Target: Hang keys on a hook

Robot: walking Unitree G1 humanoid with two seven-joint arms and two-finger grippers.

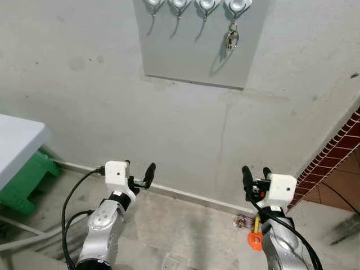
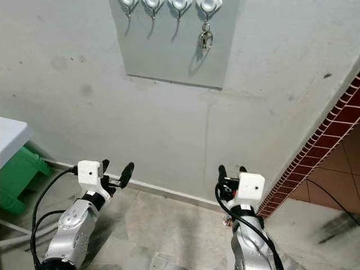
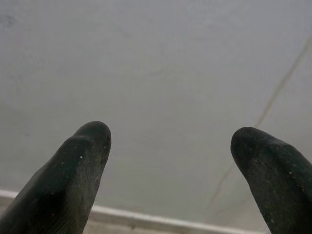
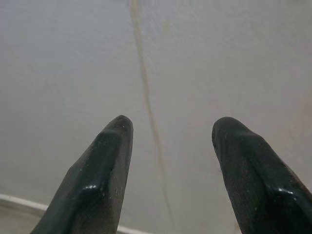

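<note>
A grey hook board (image 1: 191, 56) is fixed high on the wall and carries a row of silver hooks. A bunch of keys (image 1: 232, 36) hangs from the rightmost hook (image 1: 237, 7); the other hooks are bare. Far below the board, at about table height, my left gripper (image 1: 139, 166) is held up toward the wall, open, with nothing between its fingers (image 3: 83, 161). My right gripper (image 1: 256, 170) stands at the same height under the keys, also open and empty, its fingers (image 4: 109, 161) pointing at bare wall.
A white table (image 1: 17, 140) with a green stool (image 1: 28, 180) under it stands at the left. A red brick wall (image 1: 332, 163) runs along the right. Small orange (image 1: 254, 241) and colourful (image 1: 243, 221) items lie on the floor by my right arm.
</note>
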